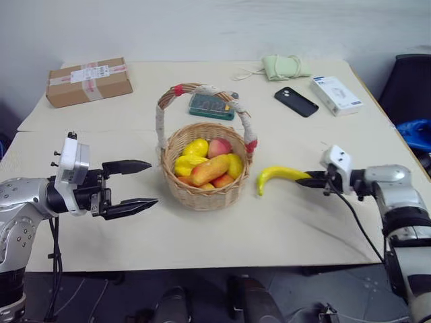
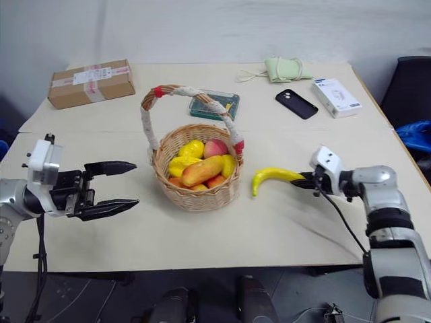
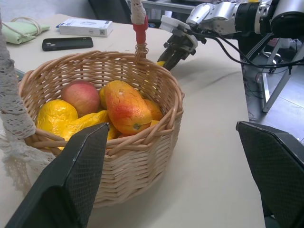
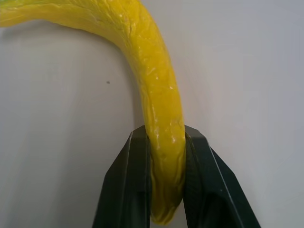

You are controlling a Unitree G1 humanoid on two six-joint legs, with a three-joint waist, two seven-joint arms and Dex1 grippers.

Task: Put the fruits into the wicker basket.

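Note:
The round wicker basket (image 1: 204, 192) sits mid-table with its arched handle (image 1: 202, 91) up. Inside lie a mango (image 1: 209, 169), yellow fruits (image 1: 195, 148) and a red one (image 1: 219, 147). A curved yellow banana (image 1: 277, 176) lies on the table just right of the basket. My right gripper (image 1: 311, 180) is shut on the banana's right end, and the right wrist view shows both fingers (image 4: 128, 185) pressing its sides (image 4: 164, 137). Left of the basket my left gripper (image 1: 138, 184) hovers open, pointing at the basket, nothing between its fingers (image 3: 71, 190).
At the back of the table are a cardboard box (image 1: 88, 81), a green-topped case (image 1: 212, 105) behind the basket, a black phone (image 1: 295, 101), a white box (image 1: 336, 94) and a pale green pouch (image 1: 285, 66). The table's right edge runs beside my right arm.

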